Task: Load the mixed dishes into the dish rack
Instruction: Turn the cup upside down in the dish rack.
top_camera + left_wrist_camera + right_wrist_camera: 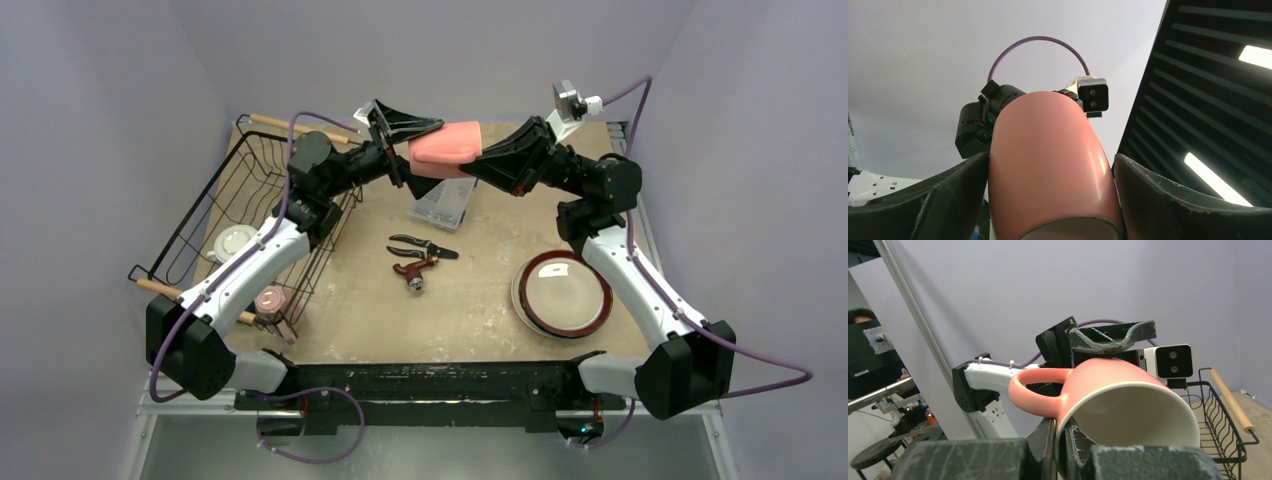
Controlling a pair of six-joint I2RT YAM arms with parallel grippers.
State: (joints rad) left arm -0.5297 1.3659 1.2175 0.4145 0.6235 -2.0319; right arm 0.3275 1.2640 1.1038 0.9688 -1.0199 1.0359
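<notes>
A pink mug [445, 148] hangs on its side in mid-air over the back of the table. My right gripper [478, 158] is shut on its rim beside the handle, one finger inside and one outside [1060, 440]. My left gripper [425, 152] stands open round the mug's base end [1048, 165], its fingers [938, 195] flanking the body with a small gap on the right side. The dish rack [215, 200], a black wire basket with wooden handles, sits at the left; it holds a white cup and another pink mug [270, 300] at its near corner.
A red-black-rimmed plate [562, 293] lies at the right of the table. A clear plastic box [443, 200] stands under the held mug. Black pruners [420, 247] and a red tool [415, 272] lie mid-table. The rack's far end [1223, 425] shows in the right wrist view.
</notes>
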